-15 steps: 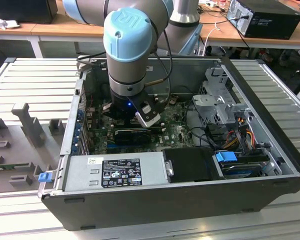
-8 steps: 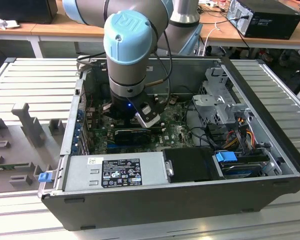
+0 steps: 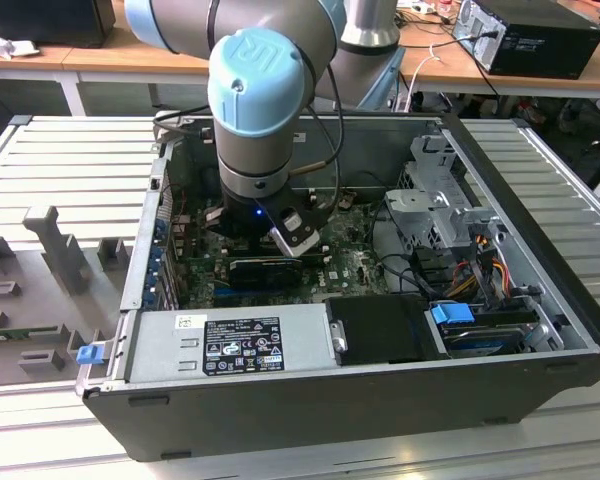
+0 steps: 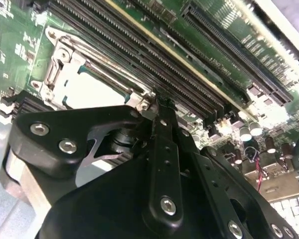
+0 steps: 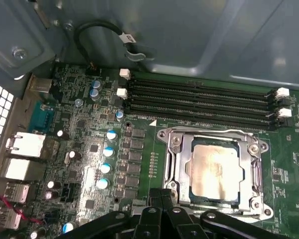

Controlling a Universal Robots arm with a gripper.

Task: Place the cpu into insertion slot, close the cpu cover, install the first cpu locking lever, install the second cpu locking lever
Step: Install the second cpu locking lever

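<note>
The cpu (image 5: 214, 167) lies flat in the insertion slot (image 5: 191, 191), its pale metal face up; it also shows as a bright square (image 4: 92, 89) in the second wrist view. The cpu cover (image 5: 177, 159), a grey metal frame, lies down over its edges. A thin lever rod (image 5: 209, 131) runs along the frame's side nearest the memory slots. My gripper (image 5: 162, 193) is shut, fingers pressed together, at the socket's edge opposite the memory slots. In the second wrist view the gripper (image 4: 157, 99) tip touches the frame's corner. Inside the open computer case, the gripper (image 3: 265, 245) hangs low over the board.
Black memory slots (image 5: 199, 99) run beside the socket. Blue-topped capacitors (image 5: 107, 149) and rear ports (image 5: 25, 147) stand to one side. A long black card (image 3: 270, 270), the power supply (image 3: 230, 340), a drive cage (image 3: 440, 200) and the case walls (image 3: 520, 210) close in around the arm.
</note>
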